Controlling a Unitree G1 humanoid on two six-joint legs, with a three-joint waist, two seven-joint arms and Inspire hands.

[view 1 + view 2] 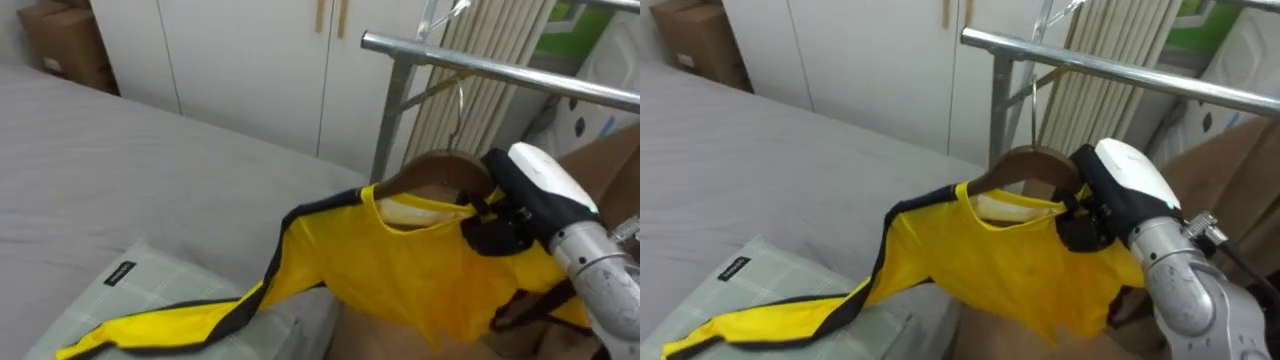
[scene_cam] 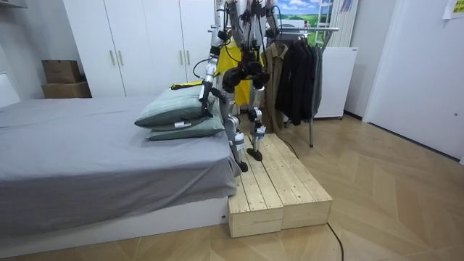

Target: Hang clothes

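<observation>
R hand point(image 1: 497, 228) at 3 o'clock, fingers clamped on wooden hanger point(image 1: 440, 165) carrying yellow shirt point(image 1: 400, 270). Hook point(image 1: 459, 100) sits just under rack rail point(image 1: 500, 70) at 1 to 2 o'clock, rack post point(image 1: 390, 110) close beside. Sleeve trails to 7 o'clock over pillow point(image 1: 150, 275) on bed point(image 1: 120, 170). Dark coats point(image 2: 297, 69) fill rail at room view's right. L hand point(image 2: 204, 93) low by pillows, open. Robot on wood platform point(image 2: 279, 192).

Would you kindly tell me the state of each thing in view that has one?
hanger: under the rail, hook not yet over it.
yellow shirt: on the hanger, sleeve trailing over the pillow.
right hand: shut on the hanger.
left hand: low beside the pillow.
wardrobe doors: closed.
</observation>
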